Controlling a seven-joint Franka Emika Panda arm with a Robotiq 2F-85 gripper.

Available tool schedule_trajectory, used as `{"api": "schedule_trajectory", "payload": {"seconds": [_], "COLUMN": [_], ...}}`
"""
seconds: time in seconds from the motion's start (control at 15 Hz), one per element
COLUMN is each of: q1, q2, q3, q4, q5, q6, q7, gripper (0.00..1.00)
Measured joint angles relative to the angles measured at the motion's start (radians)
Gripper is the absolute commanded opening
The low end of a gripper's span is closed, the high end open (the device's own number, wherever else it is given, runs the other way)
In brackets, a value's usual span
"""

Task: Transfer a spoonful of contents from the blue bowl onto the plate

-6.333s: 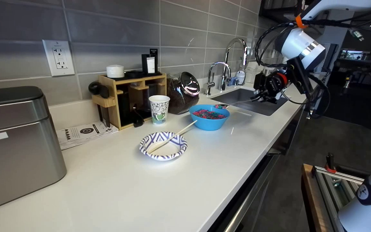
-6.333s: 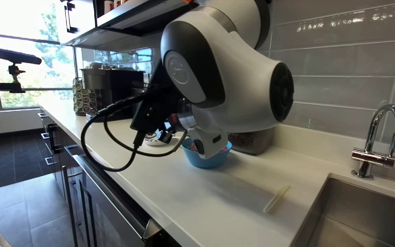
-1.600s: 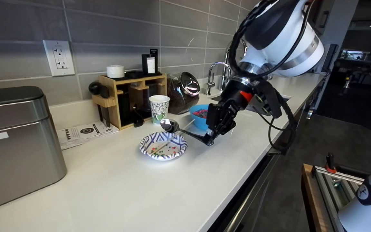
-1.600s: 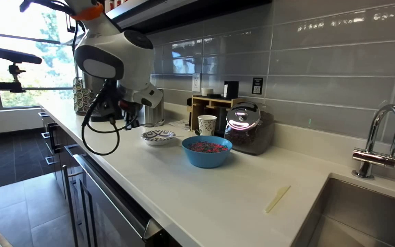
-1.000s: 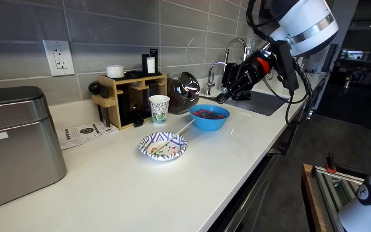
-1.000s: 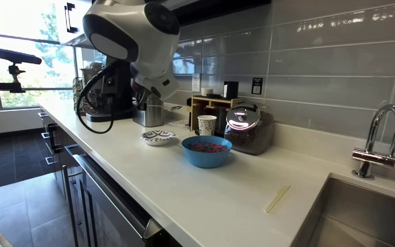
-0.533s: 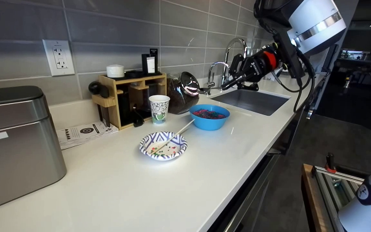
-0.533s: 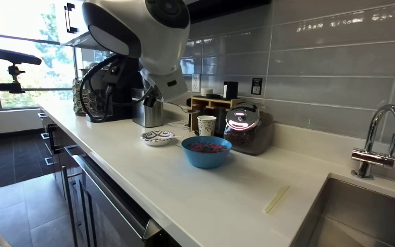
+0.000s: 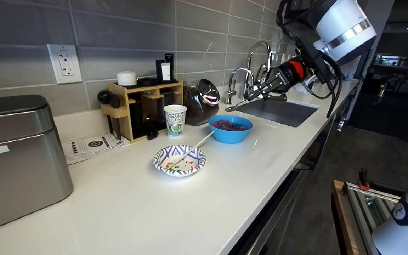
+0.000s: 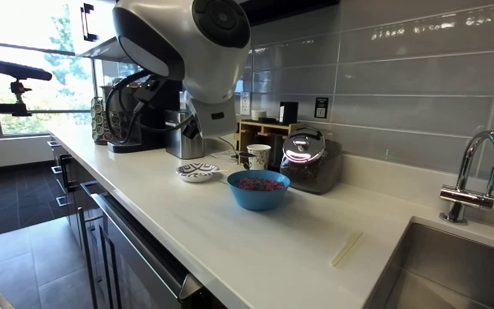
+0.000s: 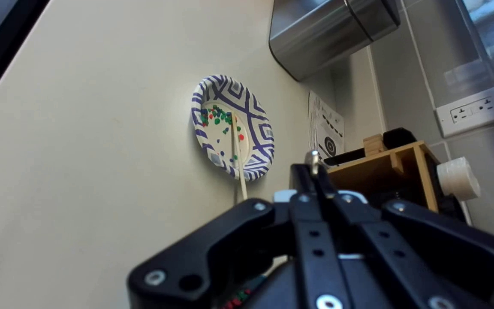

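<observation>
The blue bowl (image 9: 229, 136) stands on the counter and also shows in an exterior view (image 10: 258, 200). It holds the contents (image 9: 230, 125), many small red, dark and teal pieces (image 10: 259, 184). The plate (image 9: 199, 165), white with a blue pattern, sits beside it with a scatter of red, green and blue pieces inside (image 11: 219, 115). My gripper (image 9: 253, 95) is shut on a metal spoon's handle (image 11: 313, 161), above and behind the blue bowl. The spoon's head (image 9: 230, 108) points down and outward; no pieces show in it. In an exterior view the arm hides the gripper; the spoon (image 10: 245, 154) shows.
A thin pale stick (image 9: 207, 136) leans across the plate's rim. A paper cup (image 9: 175, 120), a glass jar (image 9: 199, 106) and a wooden organizer (image 9: 120, 95) stand along the wall. A steel bin (image 9: 20, 170) is at one end, a sink (image 9: 278, 111) at the other. A pale knife (image 10: 347, 249) lies near the sink.
Earlier the spoon held pieces over the blue bowl, then was over the plate, where pieces now lie. The gripper has since moved back behind the bowl; the spoon's head has tipped down.
</observation>
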Motion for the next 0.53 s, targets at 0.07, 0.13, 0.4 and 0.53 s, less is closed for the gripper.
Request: {"api": "schedule_trajectory", "payload": {"seconds": [0.07,0.13,0.4,0.53], "q1": [-0.007,-0.013,-0.033,-0.036], "q2": [0.016,0.032,0.106,0.148], "q3": [-0.007,-0.015,-0.037,-0.045], "q4": [0.008,0.018,0.062,0.084], "q5": [0.000,0.000,0.000,0.000], "q6": [-0.017,-0.032,-0.077,-0.098], "q7": [0.010,0.017,0.047,0.064], "gripper": [0.00,0.00,0.00,0.00]}}
